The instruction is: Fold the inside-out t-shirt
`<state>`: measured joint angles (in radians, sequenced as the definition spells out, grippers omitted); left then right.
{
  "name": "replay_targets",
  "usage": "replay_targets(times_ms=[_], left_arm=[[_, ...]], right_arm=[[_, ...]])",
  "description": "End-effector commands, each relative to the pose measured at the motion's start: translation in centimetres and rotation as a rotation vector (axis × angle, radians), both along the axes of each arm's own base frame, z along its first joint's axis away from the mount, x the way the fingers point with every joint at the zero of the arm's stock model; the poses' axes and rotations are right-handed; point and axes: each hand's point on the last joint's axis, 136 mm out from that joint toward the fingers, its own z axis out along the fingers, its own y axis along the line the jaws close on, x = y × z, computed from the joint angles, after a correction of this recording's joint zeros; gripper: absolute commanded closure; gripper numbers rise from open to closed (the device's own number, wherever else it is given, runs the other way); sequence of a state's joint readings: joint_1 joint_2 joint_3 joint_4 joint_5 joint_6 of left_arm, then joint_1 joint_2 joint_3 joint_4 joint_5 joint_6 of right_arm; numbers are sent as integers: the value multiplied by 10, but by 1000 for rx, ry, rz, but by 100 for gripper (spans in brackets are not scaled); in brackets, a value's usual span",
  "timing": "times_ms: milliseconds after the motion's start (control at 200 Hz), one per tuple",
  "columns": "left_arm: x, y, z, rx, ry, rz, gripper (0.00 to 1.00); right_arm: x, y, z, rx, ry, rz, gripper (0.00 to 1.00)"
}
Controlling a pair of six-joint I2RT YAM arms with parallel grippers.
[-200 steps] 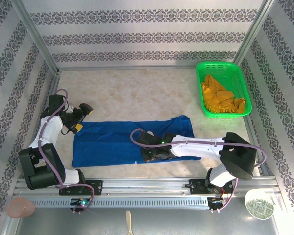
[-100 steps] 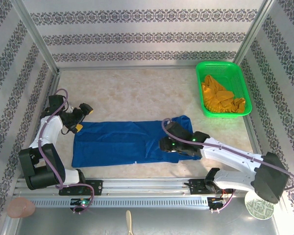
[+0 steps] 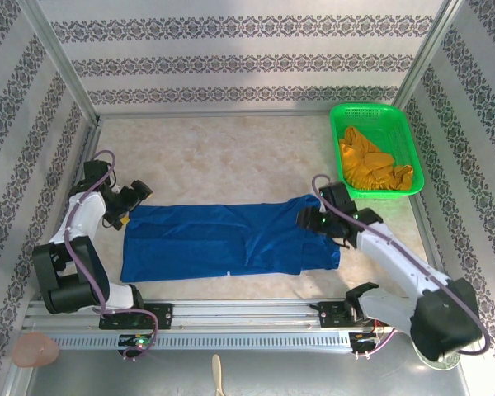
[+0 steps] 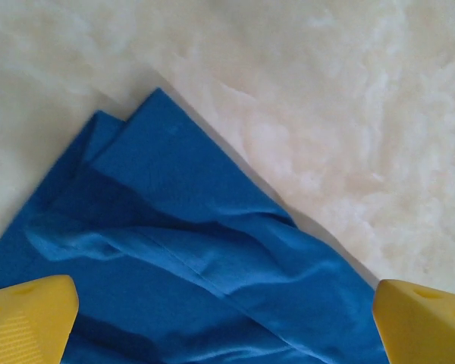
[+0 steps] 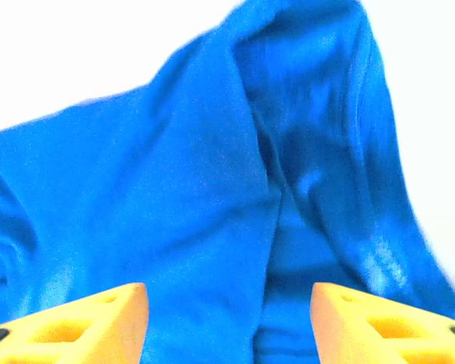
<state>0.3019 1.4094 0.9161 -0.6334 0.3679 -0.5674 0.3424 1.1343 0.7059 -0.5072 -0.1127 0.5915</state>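
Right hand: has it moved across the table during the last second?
Yes. The right hand has swung rightward along the blue t-shirt, from its middle towards the green basket.

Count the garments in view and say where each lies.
2. The blue t-shirt lies spread on the table; the mustard garment sits bunched in the green basket. Others could hide under it.

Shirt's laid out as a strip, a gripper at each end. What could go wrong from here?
1. The t-shirt is humped at its right end, before the right gripper; a pinch may catch one layer only, skewing the fold.
2. The corner under the left gripper shows offset layers: same risk.
3. The right gripper sits close to the green basket; a wide swing could nudge it.
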Motion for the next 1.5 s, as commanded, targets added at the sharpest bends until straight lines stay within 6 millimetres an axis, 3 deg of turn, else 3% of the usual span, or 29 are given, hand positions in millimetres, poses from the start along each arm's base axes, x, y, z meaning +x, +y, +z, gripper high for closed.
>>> replay_targets(times_ms=[0, 195, 410, 505, 610, 784, 914, 934, 1004, 1069, 1194, 1284, 1379, 1494], left_arm=[[-6, 5, -9, 38, 60, -20, 0], [1, 3, -8, 20, 47, -22, 0], [2, -8, -9, -41, 26, -36, 0], [3, -20, -15, -87, 19, -44, 0], [2, -35, -31, -128, 31, -42, 0], [-4, -33, -62, -118, 91, -3, 0], [-2, -32, -67, -112, 102, -10, 0], [-1, -31, -67, -112, 100, -12, 0], [7, -31, -59, -112, 79, -27, 0], [18, -29, -41, -99, 44, -49, 0], [33, -10, -1, 21, -3, -73, 0], [38, 5, 13, 114, 17, -94, 0], [43, 14, 10, 154, 63, -124, 0], [46, 20, -4, 180, 115, -156, 18]], right_arm=[[33, 5, 8, 6, -24, 67, 40], [76, 7, -13, -23, 35, 73, 40], [82, 7, -46, -34, 118, 59, 47], [81, -1, -52, -38, 123, 34, 64], [86, -18, -54, -24, 121, -23, 100], [110, -53, -40, 32, 71, -140, 100], [120, -54, -42, 46, 84, -131, 100], [121, -53, -43, 48, 87, -130, 96], [120, -50, -48, 65, 108, -120, 70], [115, -46, -45, 78, 103, -110, 61], [101, -38, -21, 109, 50, -81, 59], [87, -29, -5, 107, 13, -53, 58], [73, -13, 1, 123, 2, -19, 57], [61, 1, -10, 145, 23, -4, 57]])
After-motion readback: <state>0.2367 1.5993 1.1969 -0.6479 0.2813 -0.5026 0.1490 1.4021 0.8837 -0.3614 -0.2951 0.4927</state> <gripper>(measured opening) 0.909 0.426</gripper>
